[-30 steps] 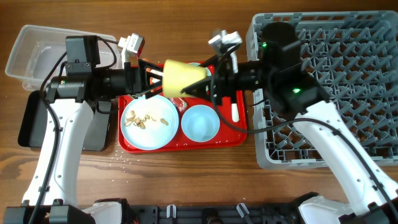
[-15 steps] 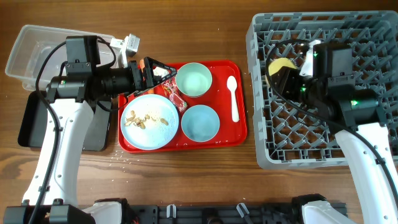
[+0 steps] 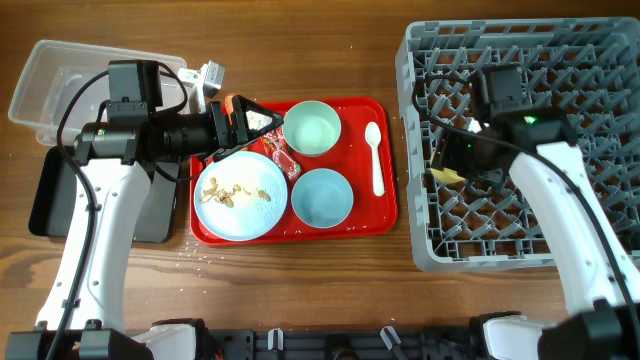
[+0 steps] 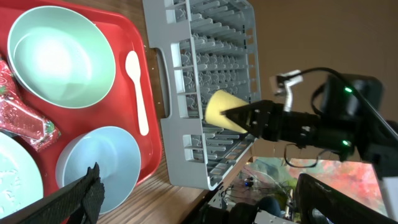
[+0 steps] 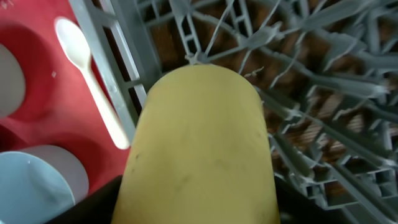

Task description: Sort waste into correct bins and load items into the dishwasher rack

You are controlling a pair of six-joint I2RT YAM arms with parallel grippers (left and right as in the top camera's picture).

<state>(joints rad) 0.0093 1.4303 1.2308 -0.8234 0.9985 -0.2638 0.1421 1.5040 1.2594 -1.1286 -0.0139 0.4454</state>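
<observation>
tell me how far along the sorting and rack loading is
Nothing looks finished yet. Under way: the right gripper is letting go of the yellow cup at the left side of the rack. Left to do: the plate with food scraps, green bowl, blue bowl, spoon and wrapper all sit on the red tray, with the open left gripper near the wrapper.

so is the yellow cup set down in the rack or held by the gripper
Being set down. The right gripper is letting go of the yellow cup in the dishwasher rack; cannot tell whether it touches the pegs.
</observation>
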